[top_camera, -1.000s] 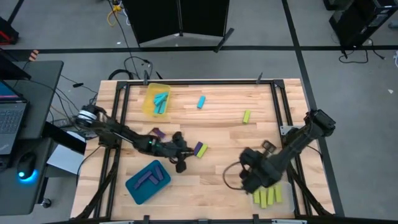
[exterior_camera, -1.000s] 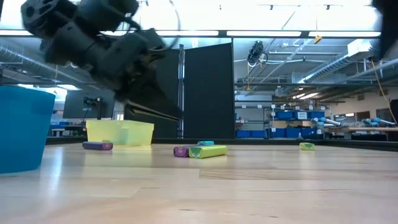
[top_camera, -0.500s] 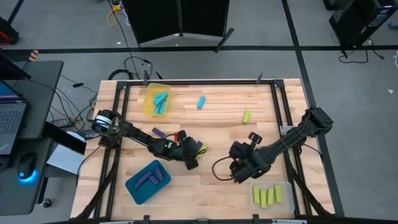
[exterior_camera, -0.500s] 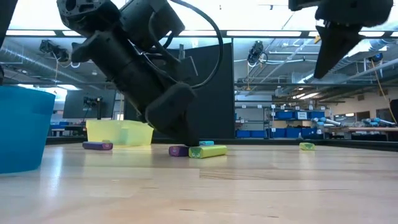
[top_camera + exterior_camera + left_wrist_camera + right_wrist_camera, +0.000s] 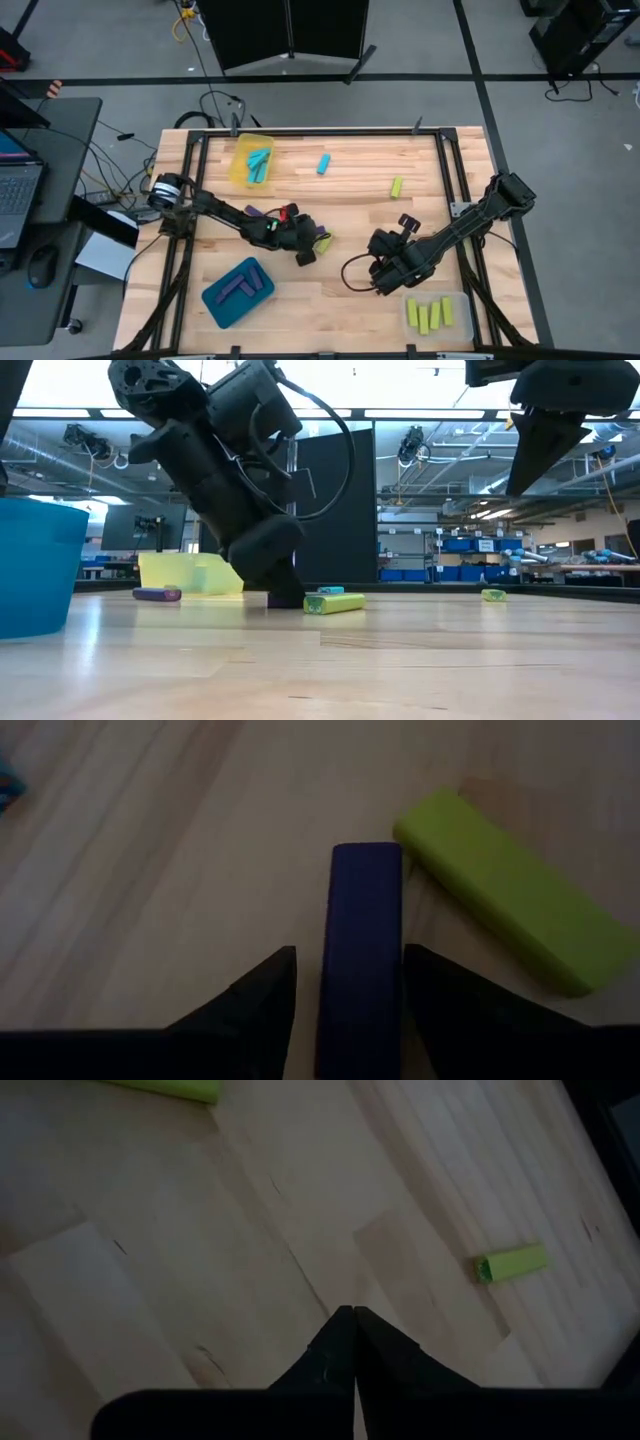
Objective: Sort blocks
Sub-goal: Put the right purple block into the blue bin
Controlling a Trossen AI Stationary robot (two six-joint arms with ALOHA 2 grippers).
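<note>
A purple block [image 5: 364, 935] lies flat on the table, end-on to a yellow-green block [image 5: 505, 910]. My left gripper [image 5: 348, 955] is open and tipped down over the purple block, one finger on each long side; I cannot tell whether they touch it. In the high view this gripper [image 5: 311, 246] is at the table's middle. My right gripper [image 5: 384, 278] is shut with nothing in it and hangs above bare wood right of centre, its joined fingertips [image 5: 353, 1318] pointing down.
A yellow tray [image 5: 240, 172] with cyan blocks is at the far left, a blue tray [image 5: 215, 300] with purple blocks at the near left, a clear tray [image 5: 460, 300] with yellow-green blocks at the near right. Loose blocks: cyan [image 5: 323, 164], yellow-green [image 5: 397, 187], purple [image 5: 256, 212].
My left gripper has come down over the purple block beside the yellow-green one, tipping more steeply. My right gripper has left the clear tray and moved toward the table's left and a little farther in, staying shut.
</note>
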